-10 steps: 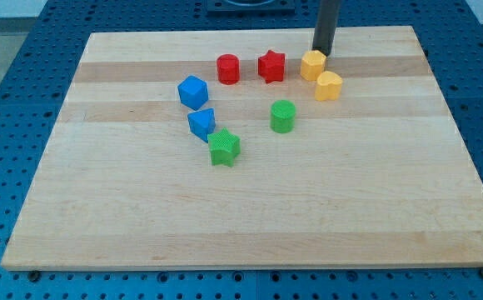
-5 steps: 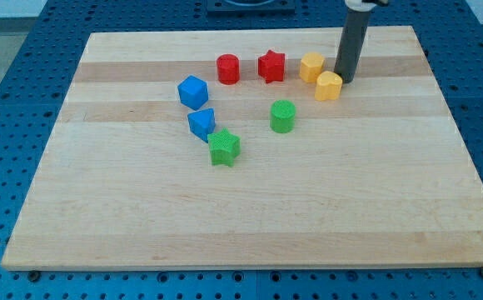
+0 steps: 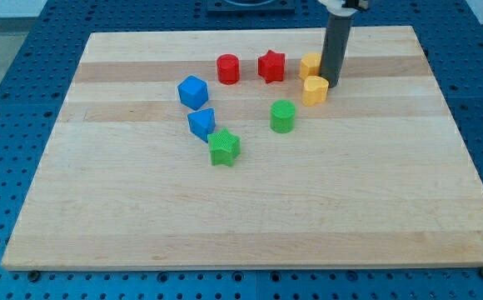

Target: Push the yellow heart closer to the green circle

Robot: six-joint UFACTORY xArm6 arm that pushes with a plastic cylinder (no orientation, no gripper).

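Yellow heart (image 3: 314, 90) touches my tip (image 3: 331, 84) on the wooden board (image 3: 241, 208) over blue pegboard (image 3: 8, 100); fingers unseen.

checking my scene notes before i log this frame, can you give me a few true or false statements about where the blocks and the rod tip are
1. My tip is right against the yellow heart, on its right in the view. True.
2. The green circle touches the yellow heart. False: bare board shows between them; the circle lies lower left of the heart.
3. The red star sits right of the red cylinder in the view. True.
4. The green star is at the view's top edge. False: it is the block nearest the view's bottom, just below the smaller blue block.
5. The rod partly hides a second yellow block. True.
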